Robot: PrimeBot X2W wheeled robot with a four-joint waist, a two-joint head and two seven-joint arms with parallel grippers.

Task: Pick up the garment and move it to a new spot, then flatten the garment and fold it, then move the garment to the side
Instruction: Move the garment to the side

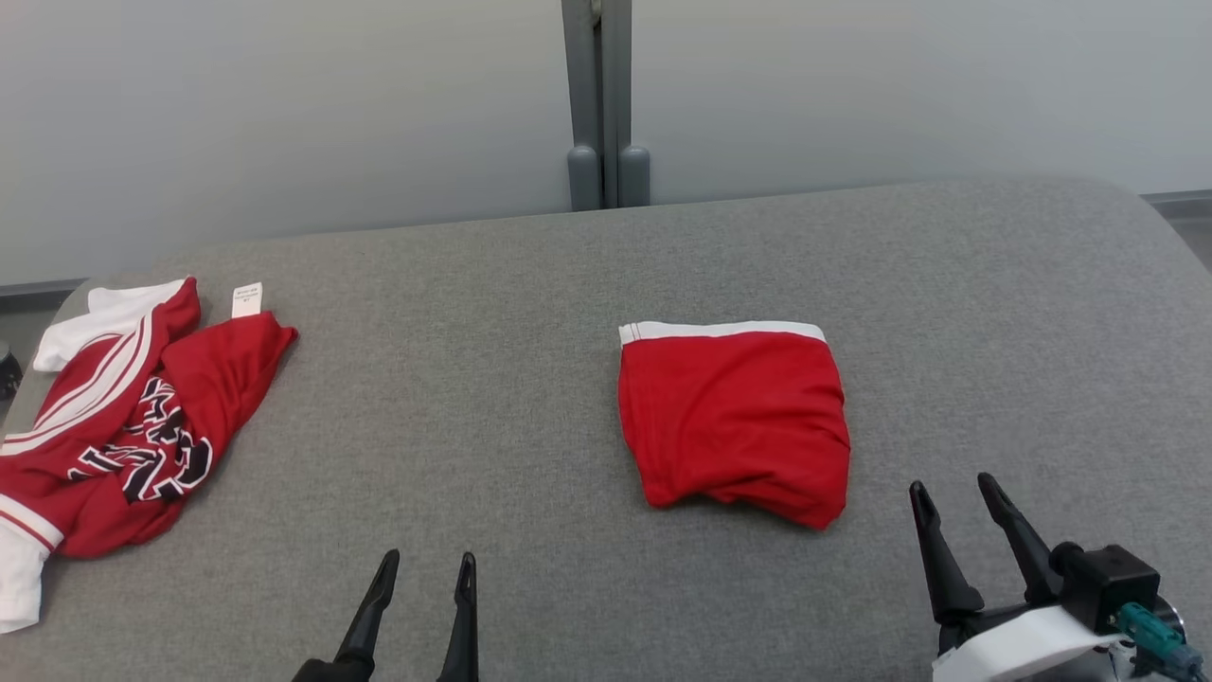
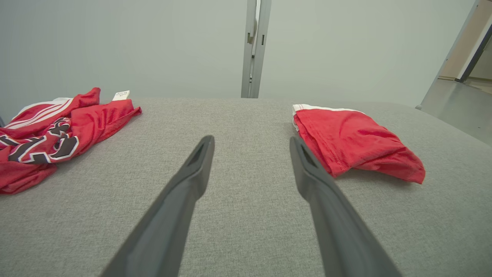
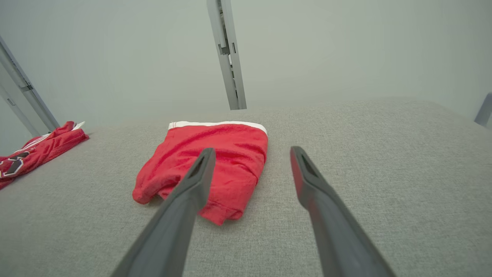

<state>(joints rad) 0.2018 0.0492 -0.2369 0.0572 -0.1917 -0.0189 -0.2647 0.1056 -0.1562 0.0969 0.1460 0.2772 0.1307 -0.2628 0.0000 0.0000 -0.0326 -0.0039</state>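
Observation:
A red garment [image 1: 734,421] with a white band along its far edge lies folded into a compact rectangle on the grey padded table [image 1: 492,398], right of centre. It also shows in the left wrist view [image 2: 353,144] and the right wrist view [image 3: 215,165]. My right gripper [image 1: 951,485] stands open just right of its near corner, above the table, with nothing in it [image 3: 251,150]. Open and empty too, my left gripper [image 1: 427,561] hovers near the front edge, left of the garment [image 2: 250,139].
A crumpled red jersey [image 1: 133,417] with white trim, dark lettering and a white tag lies at the table's left edge [image 2: 50,134]. A grey post [image 1: 598,104] stands behind the table against a pale wall. The table's right end is rounded.

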